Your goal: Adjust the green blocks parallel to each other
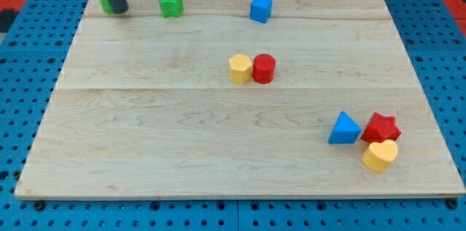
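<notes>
Green blocks sit along the board's [218, 114] top edge at the view's left: a green star [170, 4], and a mostly hidden green block [105, 1] right behind my tip [120, 11], which looks to be touching it. No gripper here, just a rod. Risk imo: that block is so near the top edge that a slightly off push sends it overboard.

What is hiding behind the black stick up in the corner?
A green block sits behind my tip at the view's top left. Only its left edge peeks out; the rod covers the rest, so its shape cannot be told. The green star sits apart to the right.
</notes>
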Robot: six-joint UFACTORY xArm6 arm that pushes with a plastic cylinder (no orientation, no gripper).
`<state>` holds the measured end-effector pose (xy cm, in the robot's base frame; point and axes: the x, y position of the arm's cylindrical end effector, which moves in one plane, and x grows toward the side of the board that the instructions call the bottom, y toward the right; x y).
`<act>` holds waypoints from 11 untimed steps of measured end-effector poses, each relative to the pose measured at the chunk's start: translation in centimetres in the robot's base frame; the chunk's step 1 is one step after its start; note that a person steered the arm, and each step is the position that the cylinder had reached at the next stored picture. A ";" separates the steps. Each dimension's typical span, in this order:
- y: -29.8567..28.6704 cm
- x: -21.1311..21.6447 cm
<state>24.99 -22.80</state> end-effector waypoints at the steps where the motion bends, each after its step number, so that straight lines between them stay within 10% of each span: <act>1: -0.6 -1.5; 6: 8.9 -3.6; 9: 7.0 -5.9; 11: -1.8 2.2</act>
<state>27.14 -24.62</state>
